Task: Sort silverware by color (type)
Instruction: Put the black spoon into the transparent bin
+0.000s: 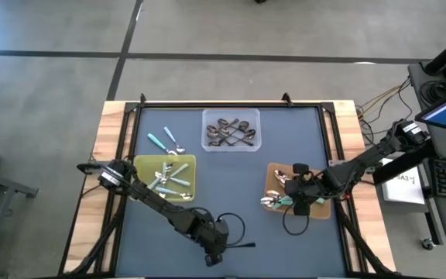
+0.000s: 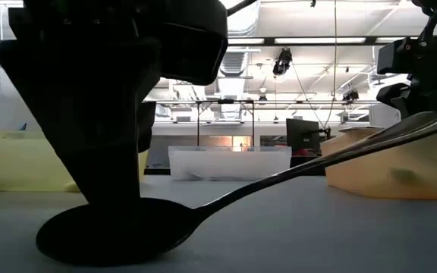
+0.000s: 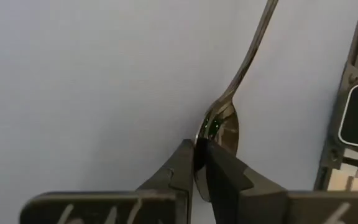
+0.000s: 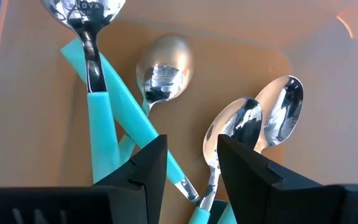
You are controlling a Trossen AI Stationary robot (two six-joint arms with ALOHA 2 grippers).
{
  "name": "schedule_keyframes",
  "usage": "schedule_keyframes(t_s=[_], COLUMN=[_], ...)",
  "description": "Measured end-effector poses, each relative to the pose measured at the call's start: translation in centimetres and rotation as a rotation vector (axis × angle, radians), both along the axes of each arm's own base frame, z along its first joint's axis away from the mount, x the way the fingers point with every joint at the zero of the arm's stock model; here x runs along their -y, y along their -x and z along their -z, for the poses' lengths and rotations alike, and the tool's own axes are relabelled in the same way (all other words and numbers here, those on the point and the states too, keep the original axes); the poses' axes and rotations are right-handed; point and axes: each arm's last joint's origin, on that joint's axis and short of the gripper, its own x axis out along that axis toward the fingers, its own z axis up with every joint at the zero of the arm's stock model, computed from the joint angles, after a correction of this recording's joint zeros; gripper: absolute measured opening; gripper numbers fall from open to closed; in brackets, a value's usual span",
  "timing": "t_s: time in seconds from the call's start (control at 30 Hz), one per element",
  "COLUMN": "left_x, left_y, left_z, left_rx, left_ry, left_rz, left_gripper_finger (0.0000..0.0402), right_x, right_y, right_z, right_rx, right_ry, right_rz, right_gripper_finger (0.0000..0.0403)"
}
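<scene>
From above, my dark-blue bench (image 1: 231, 186) carries three trays. My left gripper (image 1: 217, 254) pinches an all-metal spoon (image 3: 224, 121) at the near edge. Level view: its bowl is silhouetted. My right gripper (image 4: 191, 163), parted, hovers over teal-handled spoons (image 4: 98, 106) in the orange tray (image 4: 229, 62).

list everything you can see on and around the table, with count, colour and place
clear tray: one, far centre, holding several dark metal utensils
yellow tray: one, left, holding several pale-blue-handled spoons
loose pale-blue-handled spoons: two, on the mat beyond the yellow tray
orange-brown tray: one, right, holding several teal-handled spoons
dark metal spoon: one, near edge of the mat, gripped at its bowl
left gripper: near centre, shut on the dark metal spoon
right gripper: open, over the orange-brown tray
</scene>
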Motion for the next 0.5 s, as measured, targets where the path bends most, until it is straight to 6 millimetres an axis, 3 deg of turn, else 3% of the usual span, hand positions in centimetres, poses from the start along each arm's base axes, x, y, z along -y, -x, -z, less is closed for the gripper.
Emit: schedule_keyframes(t_s=[0.2, 0.37, 0.5], left_x=[-0.1, -0.4, -1.4], left_y=[-0.3, -1.0, -1.3], left_z=[-1.2, -3.4, -4.7], left_rx=[0.025, 0.12, 0.088], left_ry=[0.004, -0.078, -0.196], left_rz=[-0.046, -0.015, -0.012], left_gripper_finger=[0.0002, 0.0001, 0.0002], right_x=[0.0, 0.0, 0.0], right_y=[0.0, 0.0, 0.0], right_z=[0.0, 0.0, 0.0], right_rx=[0.0, 0.001, 0.001], right_ry=[0.0, 0.002, 0.002], right_rz=[0.001, -0.001, -0.001], right_gripper_finger=[0.0132, 0.0132, 0.0132])
